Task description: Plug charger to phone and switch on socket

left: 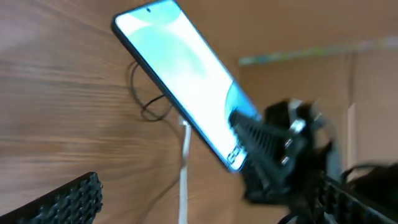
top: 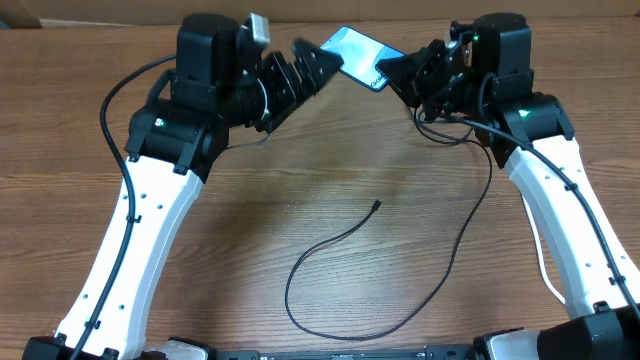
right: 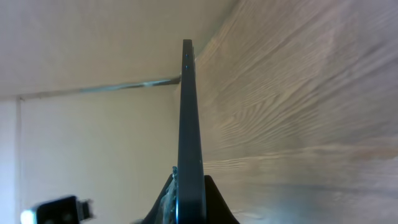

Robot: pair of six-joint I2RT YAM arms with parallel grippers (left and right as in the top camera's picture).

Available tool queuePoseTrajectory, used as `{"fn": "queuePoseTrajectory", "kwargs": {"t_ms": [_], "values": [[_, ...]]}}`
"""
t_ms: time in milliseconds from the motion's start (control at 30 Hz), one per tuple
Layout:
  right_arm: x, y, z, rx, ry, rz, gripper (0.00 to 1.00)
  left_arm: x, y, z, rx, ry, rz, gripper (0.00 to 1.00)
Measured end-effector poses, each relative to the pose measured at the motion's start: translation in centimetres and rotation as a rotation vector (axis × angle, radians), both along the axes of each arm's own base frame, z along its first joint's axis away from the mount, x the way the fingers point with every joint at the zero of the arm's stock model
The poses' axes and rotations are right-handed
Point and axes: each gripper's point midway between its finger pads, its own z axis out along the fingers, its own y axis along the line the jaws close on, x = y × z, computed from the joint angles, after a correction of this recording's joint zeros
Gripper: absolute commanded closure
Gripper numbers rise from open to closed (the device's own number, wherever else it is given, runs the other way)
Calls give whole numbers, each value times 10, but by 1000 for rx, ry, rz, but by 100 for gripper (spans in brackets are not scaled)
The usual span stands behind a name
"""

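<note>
Wood-grain surface (top: pixel 330 150).

Overhead: phone (top: pixel 357 52) held up off the surface, one end clamped by right tool (top: pixel 388 72). Left tool (top: pixel 320 58), jaws spread wide and empty, is just beside the phone's free end. Charger (top: pixel 340 245) lies loose on the surface, well apart from the phone, on its robot-base side. No socket in view.

Left wrist: phone (left: pixel 180 81) tilted, screen showing, camera dot at the free end.

Right wrist: phone (right: pixel 188 124) edge-on, pinched at its base.

Handling note: the port probably sits inside the right tool's grip. The left tool should take the free end squarely, flat on both faces, before any release.
</note>
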Motion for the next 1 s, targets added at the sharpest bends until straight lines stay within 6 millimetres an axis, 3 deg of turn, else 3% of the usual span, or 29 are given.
{"fn": "queuePoseTrajectory", "kwargs": {"t_ms": [133,400,667,800,1000], "values": [[0,3,5,96,85,-47,96,4,3,0,-105,135,126,12],[-2,17,31,255,110,-8,96,7,5,-2,-282,364,304,16],[-14,29,35,306,159,59,96,16,-1,15,-379,356,308,23],[-20,39,36,312,166,92,96,15,-3,16,-399,375,305,24],[-29,53,42,328,167,141,96,14,-4,16,-410,388,304,35]]}}
